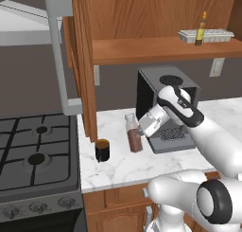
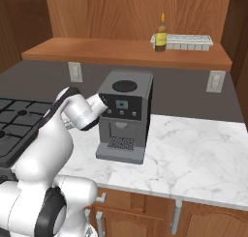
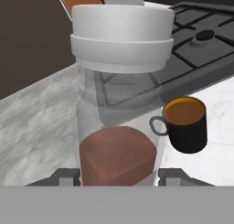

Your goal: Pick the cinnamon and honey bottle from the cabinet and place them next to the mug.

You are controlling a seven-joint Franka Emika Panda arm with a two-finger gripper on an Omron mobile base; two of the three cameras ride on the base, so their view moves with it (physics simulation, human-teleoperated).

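Note:
The cinnamon (image 1: pixel 134 137), a clear jar of reddish-brown powder with a grey cap, stands upright at the marble counter's surface, a little right of the mug (image 1: pixel 102 149). My gripper (image 1: pixel 140 130) is shut on the cinnamon from the right. In the hand view the cinnamon (image 3: pixel 119 127) sits between my gripper's (image 3: pixel 119 176) two tips, and the dark mug (image 3: pixel 184 125) stands just beyond it. The honey bottle (image 1: pixel 201 30) stands upright on the shelf of the cabinet (image 1: pixel 142 50); from the other side the honey bottle (image 2: pixel 161 34) is near the shelf's front.
A grey coffee machine (image 1: pixel 166 86) stands right behind my hand. A white tray (image 1: pixel 213 35) lies beside the honey bottle. The stove (image 1: pixel 35 153) borders the counter on the left, under a grey hood (image 1: pixel 28 22). Bare marble (image 2: pixel 193 149) spreads right of the machine.

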